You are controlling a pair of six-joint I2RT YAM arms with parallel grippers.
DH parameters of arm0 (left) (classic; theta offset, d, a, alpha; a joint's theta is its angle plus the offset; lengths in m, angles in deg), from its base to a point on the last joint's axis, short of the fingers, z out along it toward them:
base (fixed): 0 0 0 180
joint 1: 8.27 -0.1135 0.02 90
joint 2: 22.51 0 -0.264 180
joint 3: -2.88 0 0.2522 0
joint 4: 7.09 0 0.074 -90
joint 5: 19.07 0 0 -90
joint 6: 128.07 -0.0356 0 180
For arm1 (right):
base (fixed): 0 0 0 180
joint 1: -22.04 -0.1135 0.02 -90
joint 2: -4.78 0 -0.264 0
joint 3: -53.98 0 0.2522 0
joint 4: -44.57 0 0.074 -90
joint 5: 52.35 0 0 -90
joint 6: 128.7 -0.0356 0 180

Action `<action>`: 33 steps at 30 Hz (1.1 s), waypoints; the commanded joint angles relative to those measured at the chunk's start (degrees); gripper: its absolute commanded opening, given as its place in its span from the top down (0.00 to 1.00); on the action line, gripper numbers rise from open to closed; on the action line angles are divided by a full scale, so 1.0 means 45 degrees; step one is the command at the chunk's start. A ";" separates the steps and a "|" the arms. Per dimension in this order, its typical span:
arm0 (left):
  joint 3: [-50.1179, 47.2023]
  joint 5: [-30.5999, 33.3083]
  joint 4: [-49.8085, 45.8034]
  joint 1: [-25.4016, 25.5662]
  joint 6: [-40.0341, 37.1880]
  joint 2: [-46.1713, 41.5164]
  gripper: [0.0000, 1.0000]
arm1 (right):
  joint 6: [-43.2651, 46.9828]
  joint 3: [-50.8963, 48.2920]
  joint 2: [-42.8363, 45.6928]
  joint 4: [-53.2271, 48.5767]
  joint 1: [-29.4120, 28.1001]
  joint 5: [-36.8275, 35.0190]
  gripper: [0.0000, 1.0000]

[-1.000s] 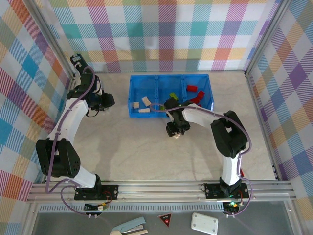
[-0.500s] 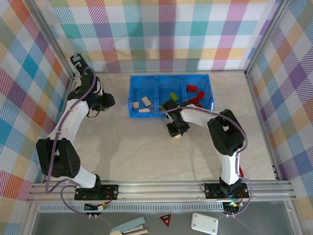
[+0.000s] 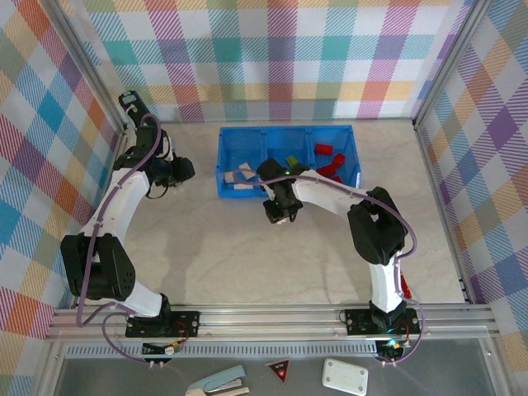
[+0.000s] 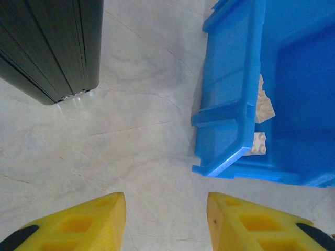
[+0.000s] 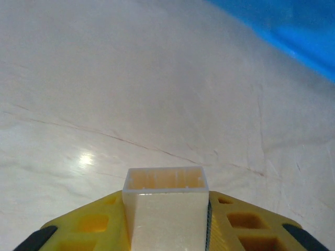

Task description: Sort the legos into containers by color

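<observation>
Pale, marble-veined counter (image 3: 231, 256), glossy enough to throw a glare spot, boxed in by bright plaid walls (image 3: 272, 58) on three sides, with an aluminium rail (image 3: 272, 318) along the near edge. Something red lies at the front right, partly hidden by my right arm.

The translucent blue plastic tray (image 3: 285, 129), rectangular with three square compartments, sits toward the back. It holds cream bricks (image 3: 239, 175) in the left one, a green brick (image 3: 290, 159) in the middle one and red bricks (image 3: 328, 157) in the right one.

My right tool (image 3: 279, 213) is clamped on a cream-white studded brick (image 5: 166, 206), just in front of the tray's near wall, roughly where the left and middle compartments meet. The left tool (image 4: 166, 206) hangs beside the tray's left end, fingers partly spread with nothing between them.

My worries:
- The brick sticks out past the fingertips, so I judge the grip shallow. A knock could twist it or pop it loose onto the slick counter.
- The near wall stands between the tool and the cream compartment. Crossing too low would catch the rim and shove the light tray.
- Letting go too far right would put cream in with the green.
- The left tool is near the same corner, so the arms could crowd each other.
</observation>
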 commanded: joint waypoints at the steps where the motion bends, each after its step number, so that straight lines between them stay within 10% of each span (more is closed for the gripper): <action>1: -0.0177 -0.0316 0.0194 -0.0196 -0.0101 -0.0476 0.55 | -0.0224 0.1241 -0.0463 -0.0696 -0.0181 0.0523 0.71; 21: -0.0350 -0.0352 0.0080 -0.0195 0.0323 -0.0234 0.52 | -0.0752 1.0252 -0.5613 -0.1357 -0.0166 -0.0162 0.69; 33: -0.0582 -0.0080 -0.0111 -0.0195 0.1402 -0.0803 0.38 | -0.0411 1.0992 -0.5201 -0.1365 -0.0107 -0.0781 0.41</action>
